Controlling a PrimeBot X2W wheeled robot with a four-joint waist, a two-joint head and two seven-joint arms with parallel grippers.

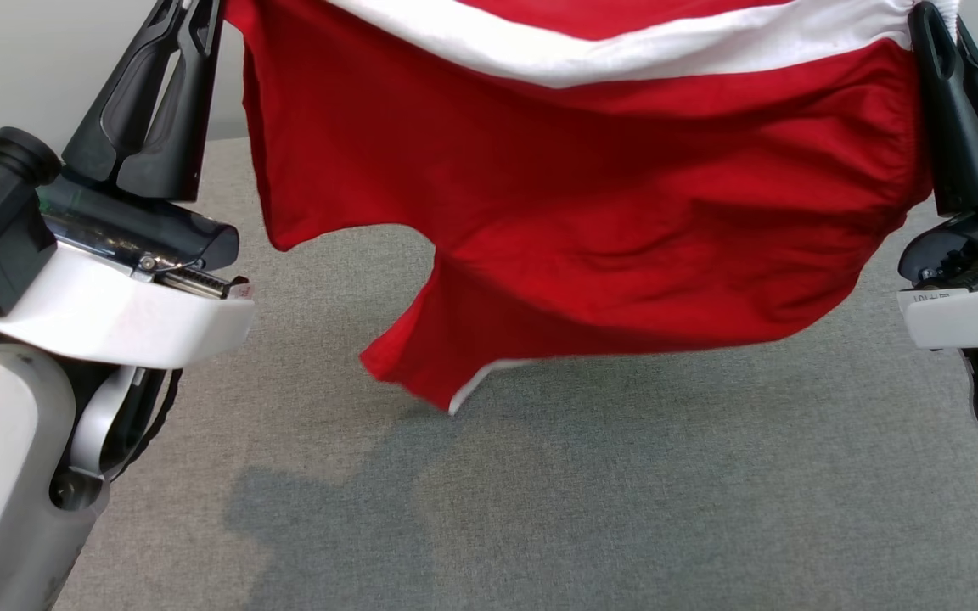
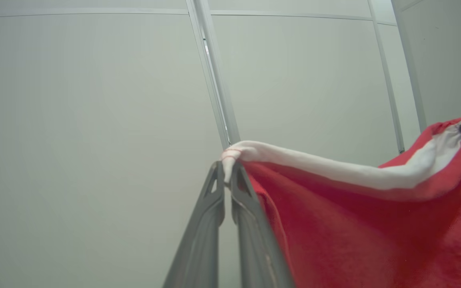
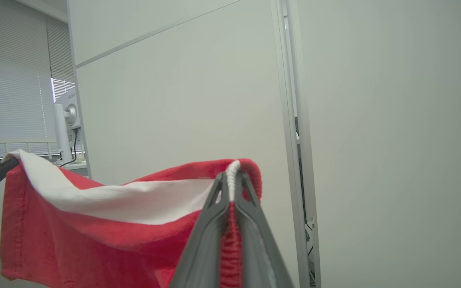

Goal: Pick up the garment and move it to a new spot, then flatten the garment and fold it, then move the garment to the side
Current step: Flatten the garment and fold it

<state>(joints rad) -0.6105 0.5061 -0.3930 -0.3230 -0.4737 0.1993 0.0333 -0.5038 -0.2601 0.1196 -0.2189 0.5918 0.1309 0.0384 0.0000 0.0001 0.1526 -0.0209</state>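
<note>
The garment [image 1: 591, 195] is red with a broad white band, and it hangs stretched between my two raised grippers above the grey surface. My left gripper [image 2: 226, 168] is shut on one end of the white band, seen in the left wrist view with the garment [image 2: 366, 224] trailing off to the right. In the right wrist view my right gripper [image 3: 232, 176] is shut on the other end, the garment [image 3: 94, 224] sagging away to the left. Both sets of dark fingers rise at the head view's upper corners, left fingers [image 1: 154, 93] and right fingers [image 1: 960, 110]. A lower corner of cloth dangles at mid-frame.
Grey carpet-like surface [image 1: 540, 509] spreads under the cloth, with its shadow on it. Pale wall panels [image 2: 94, 120] stand ahead of the grippers. A window with blinds [image 3: 10, 88] and a white monitor [image 3: 68, 116] show at the right wrist view's left.
</note>
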